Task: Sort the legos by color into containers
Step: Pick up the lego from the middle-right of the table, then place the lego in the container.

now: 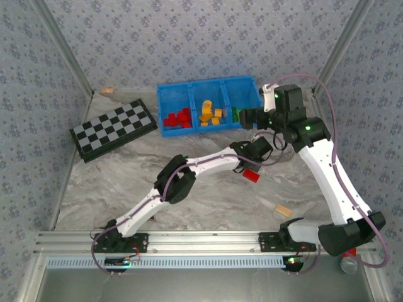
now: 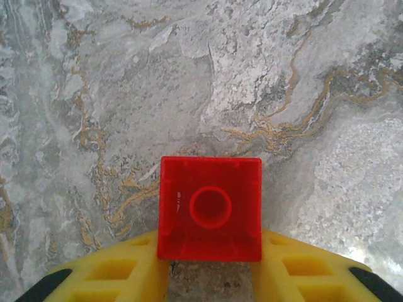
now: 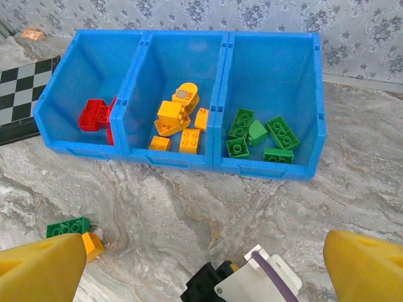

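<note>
A red lego [image 2: 210,207] lies underside up on the marble table between my left gripper's yellow fingers [image 2: 119,272], which press on both its sides. From above, the left gripper [image 1: 255,165] is over that red lego [image 1: 252,175] at mid-table. My right gripper [image 1: 249,117] hangs open in front of the blue containers [image 1: 208,87]. The containers [image 3: 277,69] hold red legos [image 3: 94,114] on the left, yellow-orange ones [image 3: 179,116] in the middle and green ones [image 3: 261,135] on the right. A green lego [image 3: 68,226] and an orange one [image 3: 92,244] lie loose on the table.
A black-and-white checkered board [image 1: 113,129] lies left of the containers. A tan wooden block [image 1: 283,210] rests near the right arm's base. The left arm's wrist [image 3: 245,283] sits just below my right gripper [image 3: 204,264]. Patterned walls close in the table.
</note>
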Tool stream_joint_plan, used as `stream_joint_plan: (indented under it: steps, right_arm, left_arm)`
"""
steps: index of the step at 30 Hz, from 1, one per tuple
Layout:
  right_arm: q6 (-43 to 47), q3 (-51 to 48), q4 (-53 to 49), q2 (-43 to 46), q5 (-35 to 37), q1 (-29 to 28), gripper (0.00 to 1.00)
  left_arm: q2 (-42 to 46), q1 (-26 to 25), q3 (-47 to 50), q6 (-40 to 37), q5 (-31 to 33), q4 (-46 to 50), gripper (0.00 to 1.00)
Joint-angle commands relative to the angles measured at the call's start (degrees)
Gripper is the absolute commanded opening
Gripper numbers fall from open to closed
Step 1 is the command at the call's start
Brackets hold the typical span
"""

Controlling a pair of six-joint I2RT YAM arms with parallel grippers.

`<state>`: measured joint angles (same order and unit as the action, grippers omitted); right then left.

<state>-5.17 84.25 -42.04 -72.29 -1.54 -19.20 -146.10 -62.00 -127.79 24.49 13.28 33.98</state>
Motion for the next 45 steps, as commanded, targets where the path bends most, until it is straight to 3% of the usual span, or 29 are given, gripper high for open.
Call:
stream_joint_plan:
  steps: [1,9,14,21,29,36,45]
  right_arm:
    - [-0.85,-0.66,-1.61,1.35,-0.30,0.50,0.99]
    - [-0.98,-0.66,-2.46,1.80,-0.19,0.77,0.98]
    - [-1.07,-1.17,-3.57,4.06,-0.26,1.05,0.98]
    - [-1.83,-4.22,-2.78,7.80,-3.95,1.01,0.96]
    - [-4.06,-11.03,-0.81,9.06,-6.75,-1.78,0.94]
    - [-11.96,-14.07,1.64,6.58,-3.67,-8.31,0.92]
    - [-28.89,-21.21,9.04,1.36,0.21,-17.32,0.89]
  left_arm:
    - [-1.09,0.73,-2.04,0.21,-0.19,-0.52,0.34]
    - [4.02,1.60,-0.34,0.02,-0.57,2.38,0.26]
    - [13.50,4.12,8.22,1.23,-2.30,0.61,0.25]
    - [27.79,10.06,19.35,0.64,-2.24,0.47,0.24]
    - [38.66,20.78,27.54,1.55,-3.27,0.50,0.24]
    - [39.12,27.60,26.76,0.30,-4.14,0.48,0.24]
    - [32.54,34.18,21.75,1.94,-6.97,2.79,0.24]
